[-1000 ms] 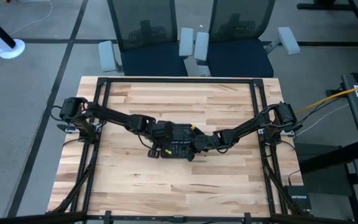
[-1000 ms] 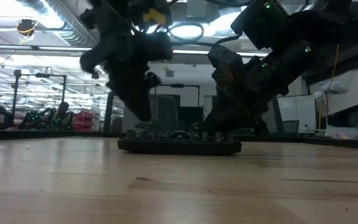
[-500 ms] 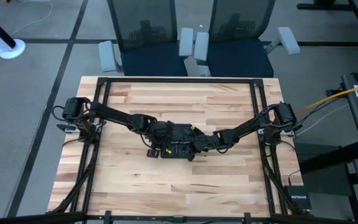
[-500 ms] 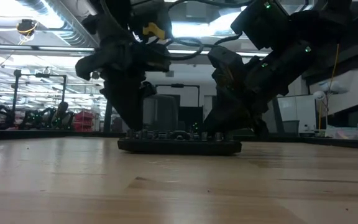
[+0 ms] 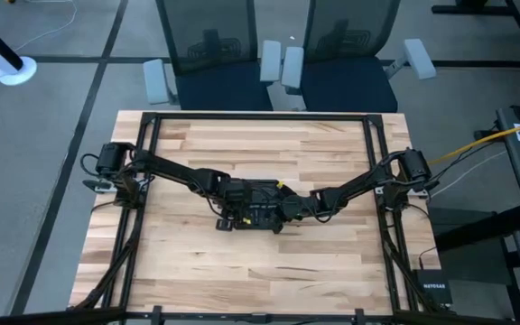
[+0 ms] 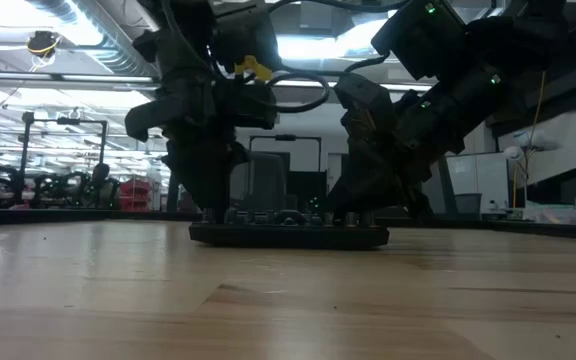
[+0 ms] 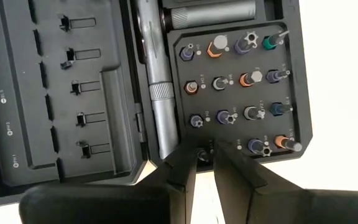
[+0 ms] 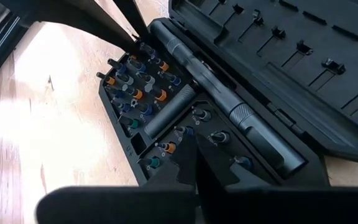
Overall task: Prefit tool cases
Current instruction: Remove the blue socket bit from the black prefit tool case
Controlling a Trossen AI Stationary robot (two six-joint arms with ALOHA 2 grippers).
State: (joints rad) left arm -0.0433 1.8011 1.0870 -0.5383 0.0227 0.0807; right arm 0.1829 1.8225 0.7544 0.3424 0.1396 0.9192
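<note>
Here the case [image 5: 258, 212] lies open and flat on the table [image 5: 260, 271], near its middle, with both grippers down on it from either side. In the left wrist view the bit half shows a grid of slots, most of them already holding bits [image 7: 238, 81], and the driver handle [image 7: 157, 81] sits in its channel along the hinge side; the other half [image 7: 55, 93] shows only bare clips. The left gripper [image 7: 205, 163] stands at the near edge of the bit grid with its fingers [image 7: 182, 171] slightly apart around a small dark thing in the last row, probably a bit being seated, though whether it is truly gripped cannot be told. The right gripper [image 8: 194, 167] is fully closed and empty, its tips resting at the other end of the bit block [image 8: 160, 118], seemingly steadying the case. Judging by this, the filling looks well along: a few slots in the last row still seem unfilled or not pressed home, the clip half is bare, and the case is not yet folded shut
</note>
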